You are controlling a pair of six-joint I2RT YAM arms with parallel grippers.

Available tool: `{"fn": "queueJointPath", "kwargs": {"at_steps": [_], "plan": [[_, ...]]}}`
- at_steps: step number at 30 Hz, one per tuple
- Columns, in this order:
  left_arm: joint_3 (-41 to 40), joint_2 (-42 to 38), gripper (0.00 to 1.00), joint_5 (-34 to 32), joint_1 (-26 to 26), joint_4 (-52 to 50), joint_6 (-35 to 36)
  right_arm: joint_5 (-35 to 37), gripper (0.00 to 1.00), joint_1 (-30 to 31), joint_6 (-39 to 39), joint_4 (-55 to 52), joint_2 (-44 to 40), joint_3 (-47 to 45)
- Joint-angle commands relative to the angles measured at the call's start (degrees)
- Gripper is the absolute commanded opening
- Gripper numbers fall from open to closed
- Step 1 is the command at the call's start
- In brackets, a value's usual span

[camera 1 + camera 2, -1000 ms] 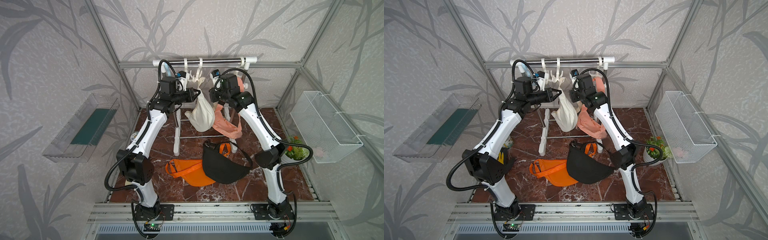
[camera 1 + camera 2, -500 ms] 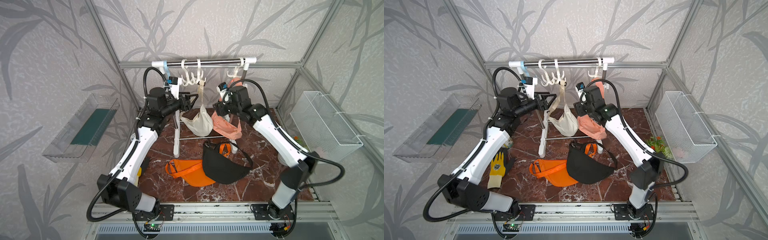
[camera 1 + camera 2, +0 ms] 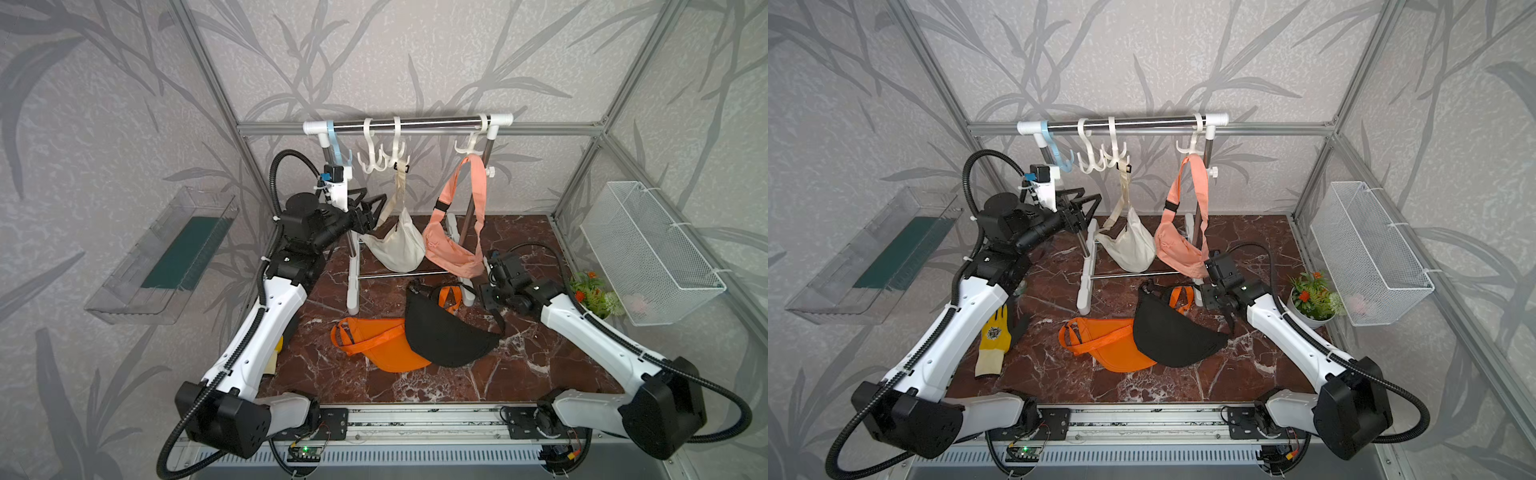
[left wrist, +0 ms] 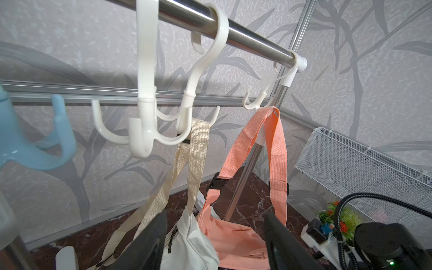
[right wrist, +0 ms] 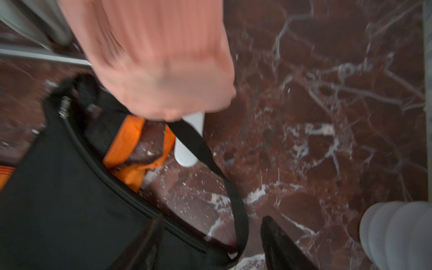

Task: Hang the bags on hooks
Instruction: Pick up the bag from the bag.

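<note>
— Right gripper point(image 5: 210, 243): how does it stand?
— Its jaws are spread wide and hold nothing. It hangs low over the marble floor point(image 3: 519, 365), right by the strap of the black bag point(image 3: 449, 336), though whether it touches the strap cannot be told.
— And that black bag?
— Flat on the floor, overlapping an orange bag point(image 3: 382, 345).
— What about the left gripper point(image 4: 215, 243)?
— Raised, jaws also wide apart and empty, just beside the cream bag point(image 3: 397, 245).
— Where does the cream bag hang?
— Its strap is looped over a white hook point(image 4: 184, 131) on the steel rail point(image 3: 424, 121). A pink bag point(image 3: 451, 249) hangs next to it from another white hook point(image 3: 469, 145), near the rail's end.
</note>
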Motion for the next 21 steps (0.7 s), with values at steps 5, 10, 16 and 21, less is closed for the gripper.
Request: {"fn": "queueJointPath", "kwargs": {"at_steps": [5,10,16,21], "plan": [[-4.62,-4.62,0.72,3.00,0.25,8.69,2.52,1.26,0.69,-4.09,5.47,5.94,4.23,-3.60],[-6.07,-6.59,0.73,4.51,0.38,9.46,3.61,-2.90,0.69,-5.96,3.43,11.97,10.34,-4.18],[-7.88,-8.83,0.74,7.74,0.46,10.55,3.85,-6.34,0.69,-7.60,3.45,16.44,17.05,-2.45],[-9.60,-10.47,0.75,8.74,0.55,10.69,3.96,-7.75,0.68,-7.58,3.53,16.61,22.69,0.10]]}}
